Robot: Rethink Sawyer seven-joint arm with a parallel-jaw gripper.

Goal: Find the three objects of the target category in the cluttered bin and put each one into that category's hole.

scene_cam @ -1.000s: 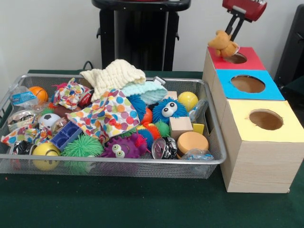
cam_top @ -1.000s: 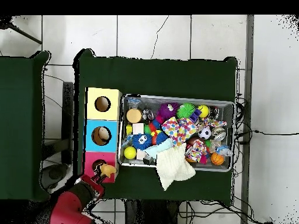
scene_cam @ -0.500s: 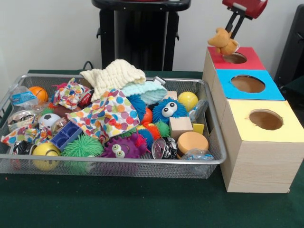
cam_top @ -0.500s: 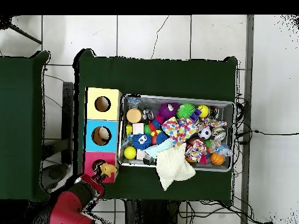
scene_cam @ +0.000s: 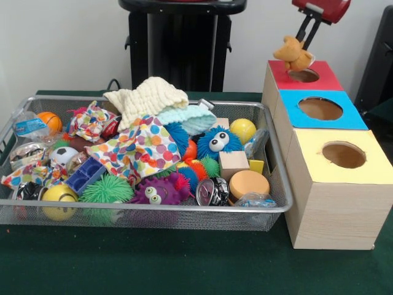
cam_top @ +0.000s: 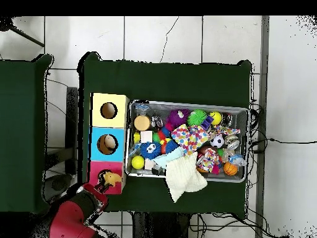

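Note:
My gripper (scene_cam: 300, 46) hangs above the red-topped box (scene_cam: 319, 78), shut on a small tan plush toy (scene_cam: 293, 55). The toy dangles just above the near-left rim of the red box's hole (scene_cam: 305, 75). From above, the plush toy (cam_top: 111, 180) sits at the edge of the red box (cam_top: 99, 170), with the red arm (cam_top: 74, 215) reaching in from below. The wire bin (scene_cam: 73, 215) holds a blue fuzzy creature (scene_cam: 218, 141) and a purple fuzzy creature (scene_cam: 153, 192) with googly eyes.
A blue-topped box (scene_cam: 341, 120) and a yellow-topped box (scene_cam: 368, 166) stand in a row next to the red one. The bin also holds cloths (scene_cam: 147, 95), balls (scene_cam: 243, 129), wooden blocks (scene_cam: 233, 163) and spiky toys (scene_cam: 105, 189). A black stand (scene_cam: 178, 43) rises behind.
The gripper with the plush toy has risen slightly and shifted a little to the right, staying over the red box.

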